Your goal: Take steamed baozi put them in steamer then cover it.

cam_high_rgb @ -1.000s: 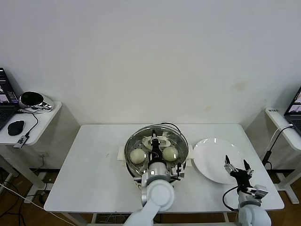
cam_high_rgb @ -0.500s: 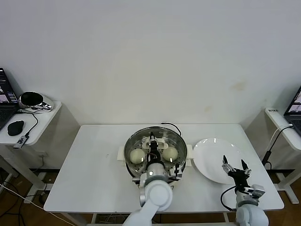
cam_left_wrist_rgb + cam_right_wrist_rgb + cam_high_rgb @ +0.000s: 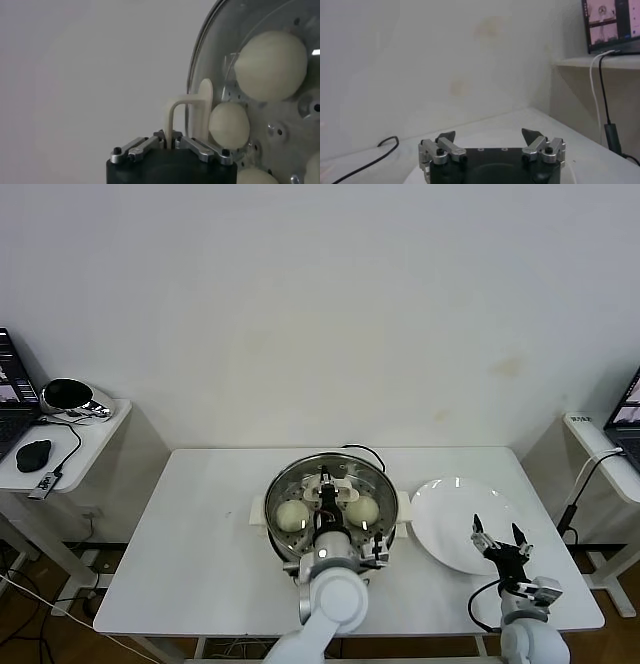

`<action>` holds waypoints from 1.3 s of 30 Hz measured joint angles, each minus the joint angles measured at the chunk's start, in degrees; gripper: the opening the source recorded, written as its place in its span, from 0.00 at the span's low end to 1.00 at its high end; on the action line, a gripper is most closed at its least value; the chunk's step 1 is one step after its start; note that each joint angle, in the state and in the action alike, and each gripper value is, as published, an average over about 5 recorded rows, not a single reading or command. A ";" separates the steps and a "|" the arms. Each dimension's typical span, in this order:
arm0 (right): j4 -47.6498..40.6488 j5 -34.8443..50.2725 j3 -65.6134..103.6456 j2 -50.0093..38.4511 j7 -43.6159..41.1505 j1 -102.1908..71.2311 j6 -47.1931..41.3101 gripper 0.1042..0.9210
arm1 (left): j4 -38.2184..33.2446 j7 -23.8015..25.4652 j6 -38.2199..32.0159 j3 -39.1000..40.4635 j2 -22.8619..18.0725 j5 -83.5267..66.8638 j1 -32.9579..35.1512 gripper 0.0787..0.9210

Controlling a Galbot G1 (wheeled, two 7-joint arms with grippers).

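Glass, round and clear with a metal rim, the cover (image 3: 260,75) is sitting over the shiny steel steamer (image 3: 285,499); my left gripper (image 3: 328,489) is pinching its cream handle (image 3: 187,117), so I'm thinking settle it level before releasing. Right gripper (image 3: 500,541) is idling wide over the flat white plate (image 3: 445,519).

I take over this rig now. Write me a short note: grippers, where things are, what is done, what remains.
Left gripper: shut on the cover's handle, over the steamer.
Right gripper: open, holding nothing, above the white plate.
Baozi: inside the steamer, seen through the cover; the plate shows none.
Done: loading.
Left: whether the cover is fully seated cannot be told; then release the handle and withdraw.
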 measured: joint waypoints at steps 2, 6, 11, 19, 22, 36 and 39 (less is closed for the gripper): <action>-0.03 -0.03 -0.01 0.04 -0.02 -0.03 0.05 0.88 | 0.06 -0.22 0.01 0.09 0.07 -0.12 0.03 0.08; -0.07 -0.16 -0.03 0.13 -0.05 -0.05 0.15 0.88 | 0.12 -0.88 0.02 0.23 0.26 -0.57 0.17 0.14; -0.16 -0.27 -0.05 0.15 -0.06 -0.05 0.21 0.88 | -0.47 -1.36 0.02 0.37 0.62 -0.88 0.62 0.31; -0.35 -0.55 -0.20 0.42 -0.06 -0.02 0.27 0.88 | -2.67 -1.15 0.02 1.28 1.29 -0.78 1.58 0.58; -0.39 -0.62 -0.23 0.45 -0.06 -0.01 0.30 0.88 | -3.78 -0.67 0.01 1.72 1.55 -0.80 2.12 0.68; -0.69 -0.80 -0.24 0.37 -0.06 0.02 0.47 0.88 | -9.08 1.24 0.00 2.29 2.80 -1.53 4.99 0.88; -0.81 -0.89 -0.24 0.35 -0.10 0.04 0.57 0.88 | -10.24 1.61 0.00 2.29 3.13 -1.95 5.68 0.88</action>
